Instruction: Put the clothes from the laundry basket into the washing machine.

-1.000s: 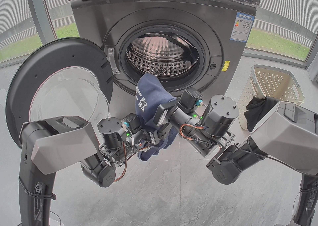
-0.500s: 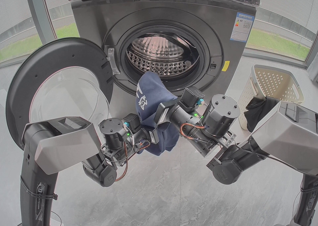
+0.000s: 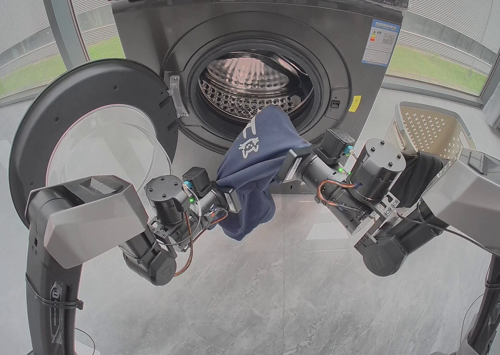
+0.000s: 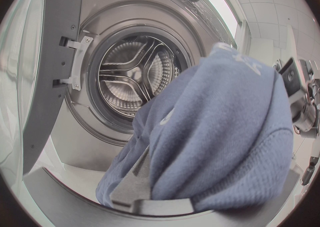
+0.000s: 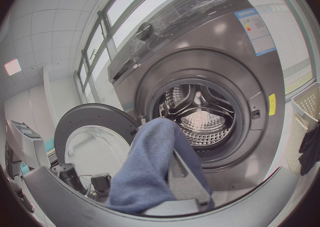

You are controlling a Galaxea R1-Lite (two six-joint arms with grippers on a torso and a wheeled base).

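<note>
Washer (image 3: 338,43) front and centre, door (image 3: 88,85) swung fully open on the left. The visible part of the drum (image 3: 250,85) looks bare, so nothing loaded as far as I can see. Basket (image 3: 435,129) sits on the floor right of the washer with a dark garment (image 3: 419,178) hanging over its near rim, so at least one more item to move. The rest of the basket's inside is only partly hidden behind the right arm. Navy top (image 3: 260,158) is the piece in hand: airborne, spread between both arms, upper edge right at the lower lip of the drum opening, the rest hanging below, not inside yet. I'd call it early: this piece needs pushing in and releasing, then the dark one. Left end effector (image 3: 233,200) is closed on the top's lower left part, cloth draped over its fingers (image 4: 137,176). Right end effector (image 3: 288,166) is closed on the right side, one finger (image 5: 186,177) showing beside the cloth. Both narrow, pinching fabric, touching nothing else.
</note>
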